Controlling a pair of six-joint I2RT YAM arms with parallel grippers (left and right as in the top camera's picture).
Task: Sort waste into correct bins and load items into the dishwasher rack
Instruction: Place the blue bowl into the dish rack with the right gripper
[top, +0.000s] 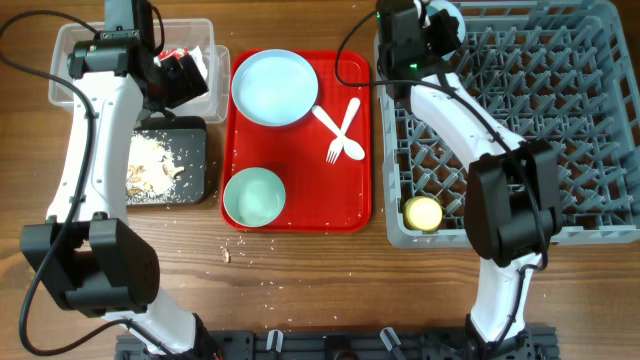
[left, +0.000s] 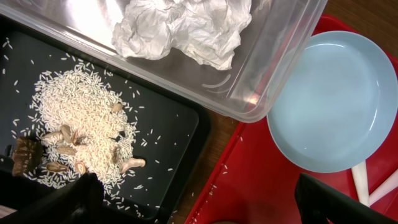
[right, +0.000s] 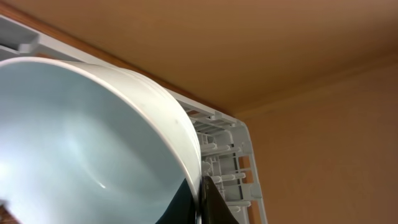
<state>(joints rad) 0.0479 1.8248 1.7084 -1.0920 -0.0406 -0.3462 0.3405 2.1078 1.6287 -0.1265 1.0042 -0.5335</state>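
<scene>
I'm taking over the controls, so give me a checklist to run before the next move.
1. Grip: ok, the right fingers pinch the held bowl at its rim.
2. Placement: ok, the held bowl is at the rack corner; whether it is seated among the pegs, cannot tell.
3. Free arm: ok, the left fingers are open with nothing between them.
4. Waste: ok for the tissue, which is in the tub.
5. Loading: not ok, the plate, tray bowl and cutlery lie on the red tray.
6. Scraps: not ok, crumbs lie on the table beside the red tray.
</scene>
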